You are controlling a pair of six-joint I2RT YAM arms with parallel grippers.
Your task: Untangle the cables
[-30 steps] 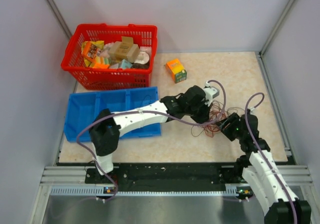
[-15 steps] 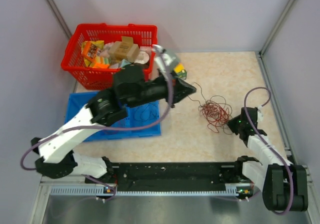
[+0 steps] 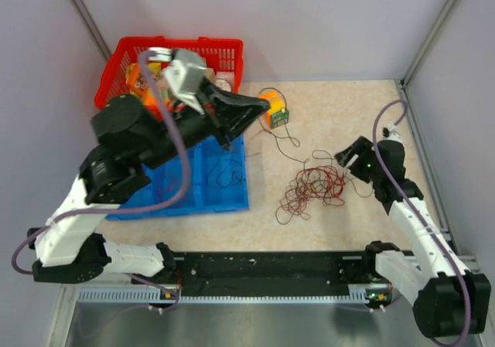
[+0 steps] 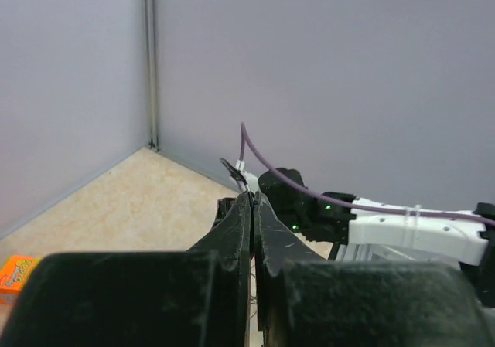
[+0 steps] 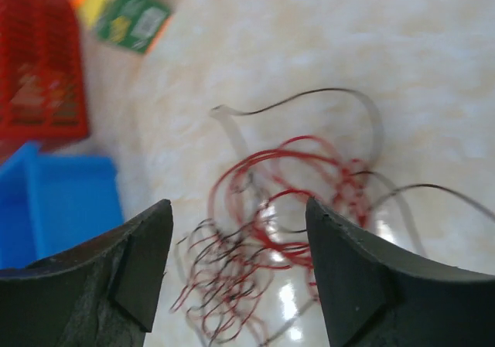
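Beige marbled table [image 3: 371,107], grey walls [image 3: 325,22]

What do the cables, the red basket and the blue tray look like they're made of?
Cables: hair-thin wire, likely coated; red and dark strands hold springy loops.
Red basket: probably moulded plastic, with a lattice wall and an even colour.
Blue tray: rigid plastic, apparently; smooth uniform walls with moulded dividers.

The cables [image 3: 313,186] are hair-thin wires, red mixed with dark brown or black, bunched in a loose tangle of small loops on the beige tabletop [image 3: 340,115], right of centre. Red strands fill the middle of the bunch, with darker loops at its fringe. One dark strand leaves the tangle at its upper left and runs up and leftward, away from the bunch.
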